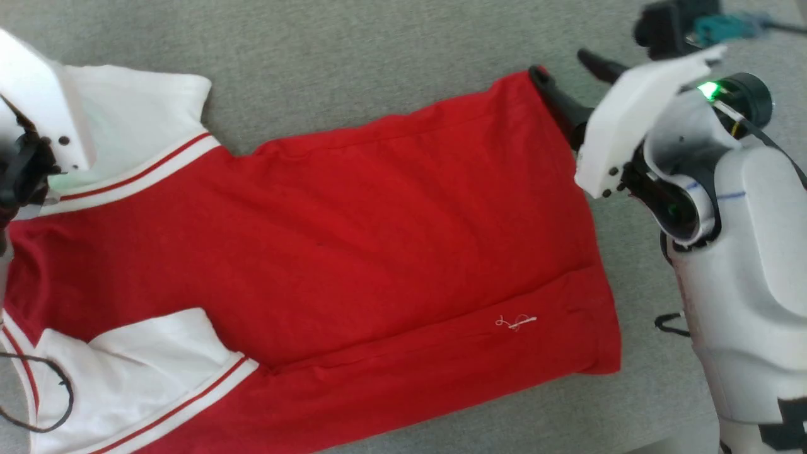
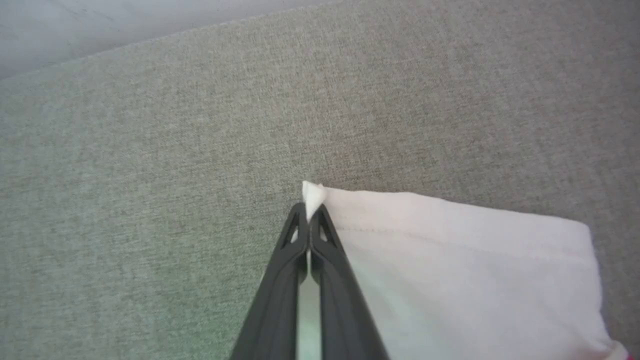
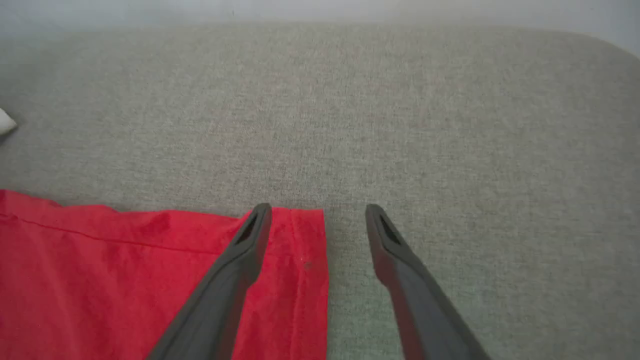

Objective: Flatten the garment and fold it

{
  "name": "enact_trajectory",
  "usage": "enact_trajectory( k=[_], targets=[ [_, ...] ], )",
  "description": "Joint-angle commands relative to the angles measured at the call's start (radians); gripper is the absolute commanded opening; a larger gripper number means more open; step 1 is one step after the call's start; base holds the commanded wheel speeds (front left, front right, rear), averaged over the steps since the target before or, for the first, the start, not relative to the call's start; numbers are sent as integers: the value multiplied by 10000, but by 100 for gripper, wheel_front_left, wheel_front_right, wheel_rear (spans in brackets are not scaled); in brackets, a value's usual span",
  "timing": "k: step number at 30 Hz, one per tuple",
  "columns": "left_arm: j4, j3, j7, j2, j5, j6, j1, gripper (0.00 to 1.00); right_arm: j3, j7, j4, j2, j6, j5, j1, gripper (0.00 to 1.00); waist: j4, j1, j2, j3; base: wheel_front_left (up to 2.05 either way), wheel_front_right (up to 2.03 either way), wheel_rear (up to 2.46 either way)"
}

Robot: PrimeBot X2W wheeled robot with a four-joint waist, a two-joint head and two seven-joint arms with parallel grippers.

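The garment (image 1: 353, 233) is a red shirt with white sleeves and striped trim, spread across the grey surface with its hem to the right. My left gripper (image 2: 310, 212) is shut on the corner of the far white sleeve (image 2: 450, 270), a tip of white cloth poking out past the fingertips. My right gripper (image 3: 317, 215) is open at the far hem corner (image 3: 300, 235): one finger lies over the red cloth, the other over bare surface. In the head view the right gripper (image 1: 564, 72) is at the hem's far corner, and the left arm's white housing (image 1: 38, 107) is over the sleeve.
The grey fabric surface (image 1: 378, 57) runs beyond the shirt on the far side and to the right. A loose white thread (image 1: 516, 323) lies on the red cloth near the hem. My right arm's white body (image 1: 737, 265) stands at the right edge. A dark cable (image 1: 38, 391) loops at lower left.
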Motion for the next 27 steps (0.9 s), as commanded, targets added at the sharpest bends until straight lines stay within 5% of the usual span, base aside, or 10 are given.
enact_trajectory(
  k=[1,7,8,9,12,13,27],
  targets=[
    [-15,-14,-91,-74,-41,-52,-163,0,40,332,120,-4,-17,64,-177,100,105,0,0,91,0,0,0],
    [67,-78,-473,-236,-78,-260,-333,0,202,2444,568,-154,-17,-229,-656,100,275,0,0,168,0,0,0],
    [84,-77,-594,-281,-75,-278,-350,0,204,2678,604,-169,-17,-315,-689,91,309,0,0,165,0,0,0],
    [105,-85,-741,-327,-57,-302,-361,0,205,2899,635,-182,-17,-385,-704,48,349,0,0,150,0,0,0],
    [208,-149,-1277,-438,54,-436,-370,0,272,3280,522,-245,-17,-519,-652,4,461,0,0,40,0,0,0],
    [245,-147,-1515,-479,84,-482,-360,0,265,3269,437,-272,-17,-558,-611,0,496,0,0,-15,0,0,0],
    [-507,1145,-6238,-1180,-653,-818,2756,0,-322,-395,-559,181,-17,-1027,1698,0,889,0,0,-2070,0,0,0]
  ],
)
